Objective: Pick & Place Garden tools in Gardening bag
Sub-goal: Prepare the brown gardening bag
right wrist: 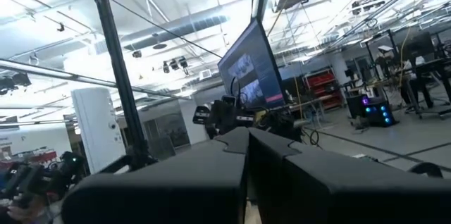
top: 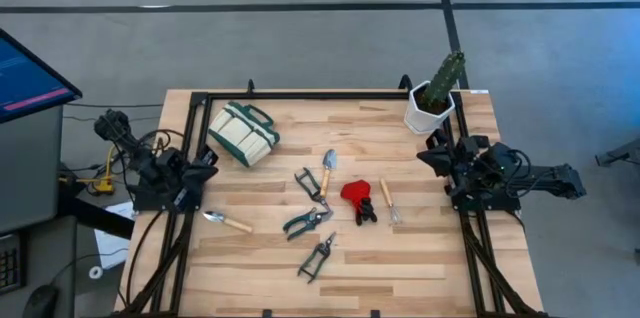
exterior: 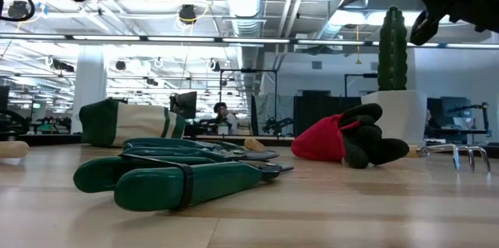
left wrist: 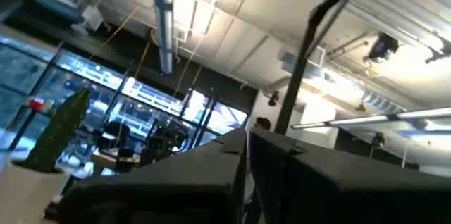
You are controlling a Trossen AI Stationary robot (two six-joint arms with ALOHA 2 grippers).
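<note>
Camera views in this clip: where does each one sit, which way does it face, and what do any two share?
High view: overhead, straight down on the table; both arms folded at its sides, left pincer and right pincer shut, the gardening bag and tools between them.
Low view: table height, level across pruning shears toward the room; arm parts at the top corners.
Left wrist view: tilted up at the ceiling, own fingers closed.
Right wrist view: likewise, fingers closed.
Shared: the cactus shows in the high, low and left wrist views.
</note>
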